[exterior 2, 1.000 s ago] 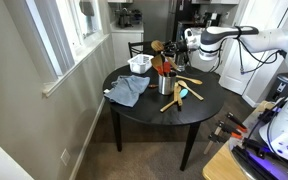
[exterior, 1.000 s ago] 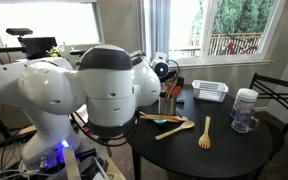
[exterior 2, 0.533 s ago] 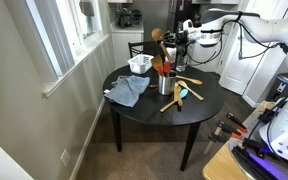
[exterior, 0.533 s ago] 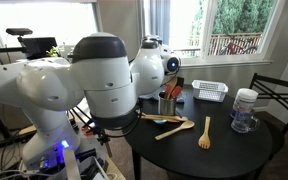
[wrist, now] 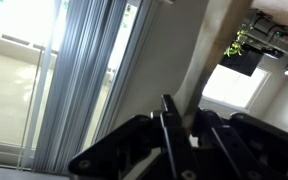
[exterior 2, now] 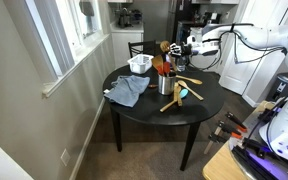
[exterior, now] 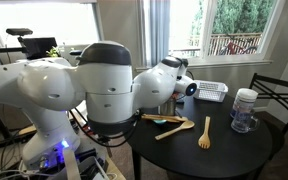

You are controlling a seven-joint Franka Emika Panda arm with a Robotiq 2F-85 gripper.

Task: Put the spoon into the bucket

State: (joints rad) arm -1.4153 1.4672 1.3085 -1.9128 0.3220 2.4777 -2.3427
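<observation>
One brown wooden round-headed spoon (exterior 2: 165,45) is nearly upright, clenched in the black two-finger gripper (exterior 2: 177,47), above the small shiny metal bucket (exterior 2: 167,86) standing on the round black table (exterior 2: 209,100). Best, I judge: keeping it upright, centring over the rim, lowering among the utensils (exterior 2: 163,70) crowding it.

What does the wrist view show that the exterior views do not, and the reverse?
Only the wrist view: a close look along the gripper, jaws shut, with vertical blinds behind. Only the exterior views: the round table, the bucket, a white basket, a cloth, and loose wooden utensils. Both: the gripper, shut on the spoon.
</observation>
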